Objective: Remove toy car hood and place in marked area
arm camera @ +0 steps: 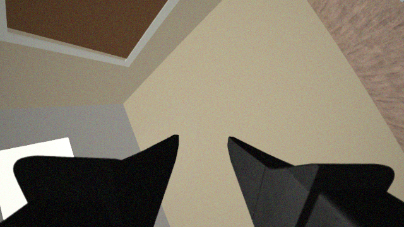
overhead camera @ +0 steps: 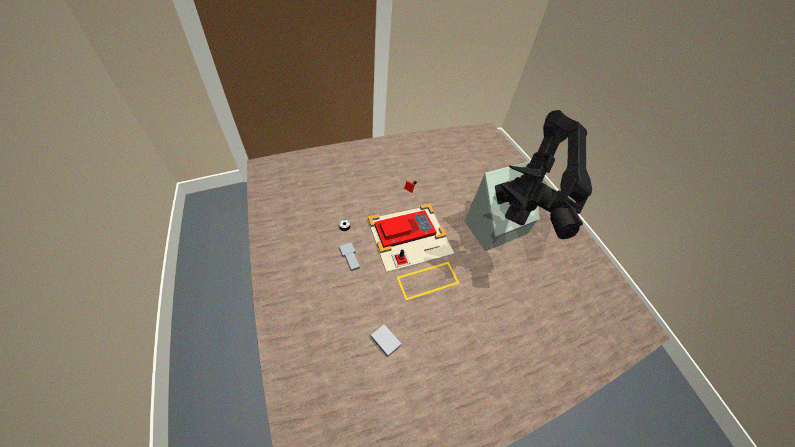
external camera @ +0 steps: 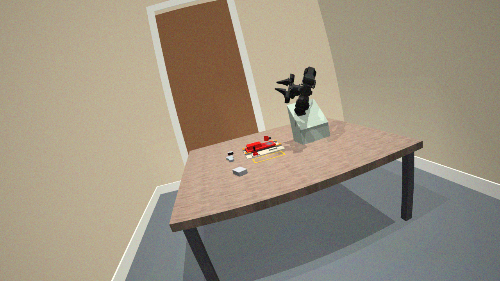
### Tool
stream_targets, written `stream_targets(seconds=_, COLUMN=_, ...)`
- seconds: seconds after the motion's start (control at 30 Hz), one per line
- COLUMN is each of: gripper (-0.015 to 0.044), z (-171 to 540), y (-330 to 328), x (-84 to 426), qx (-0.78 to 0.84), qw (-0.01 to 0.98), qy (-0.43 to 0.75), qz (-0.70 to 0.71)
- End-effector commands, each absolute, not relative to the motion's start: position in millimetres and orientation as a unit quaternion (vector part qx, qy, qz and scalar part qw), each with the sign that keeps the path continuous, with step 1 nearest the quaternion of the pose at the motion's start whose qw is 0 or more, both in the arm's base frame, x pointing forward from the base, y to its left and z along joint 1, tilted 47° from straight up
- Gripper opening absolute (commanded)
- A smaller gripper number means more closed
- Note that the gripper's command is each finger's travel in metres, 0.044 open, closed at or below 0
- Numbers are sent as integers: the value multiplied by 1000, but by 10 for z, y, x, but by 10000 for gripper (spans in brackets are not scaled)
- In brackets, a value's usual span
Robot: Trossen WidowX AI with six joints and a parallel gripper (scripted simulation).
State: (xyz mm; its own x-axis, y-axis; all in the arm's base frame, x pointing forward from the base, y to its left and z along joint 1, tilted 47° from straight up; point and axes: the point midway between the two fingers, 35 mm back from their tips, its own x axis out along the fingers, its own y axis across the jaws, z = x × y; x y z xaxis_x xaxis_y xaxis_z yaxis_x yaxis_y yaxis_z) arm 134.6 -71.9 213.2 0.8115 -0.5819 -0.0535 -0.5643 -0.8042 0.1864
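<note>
Black claw [external camera: 280, 86] hangs half-open and holds nothing, raised above the pale green block [external camera: 309, 126] at the tabletop's [overhead camera: 500, 356] three o'clock side, well apart from everything else. Nothing of the task looks done: the flat red hood [overhead camera: 395, 228] sits on the red toy car [overhead camera: 404, 227], on the cream mat with orange corners [overhead camera: 439, 252]. At the car's five o'clock, the yellow-outlined marked area [overhead camera: 428, 281] has nothing inside it. No containers are visible.
</note>
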Motion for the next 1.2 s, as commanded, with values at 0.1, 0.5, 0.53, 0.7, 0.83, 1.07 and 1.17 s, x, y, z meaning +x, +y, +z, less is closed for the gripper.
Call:
stream_targets(seconds=0.1, gripper=326, z=2131, y=-648, x=1410, qx=950, qw=53, qy=-298, qz=-78)
stream_targets(seconds=0.5, gripper=440, z=1901, y=-345, x=1706, qx=922, qw=-76, qy=-309, qz=-221)
stream_targets(seconds=0.53, gripper=440, z=1885, y=-327, x=1728, qx=918, qw=-87, qy=-312, qz=-228)
stream_targets(seconds=0.7, gripper=440, z=1738, y=-197, x=1900, qx=882, qw=-168, qy=-340, qz=-280)
stream_targets(seconds=0.83, gripper=440, z=1576, y=-96, x=2057, qx=839, qw=-240, qy=-368, qz=-320)
stream_targets(seconds=1.07, gripper=440, z=1254, y=14, x=2359, qx=736, qw=-370, qy=-432, qz=-368)
stream_targets(seconds=1.17, gripper=440, z=1103, y=23, x=2500, qx=680, qw=-426, qy=-463, qz=-376)
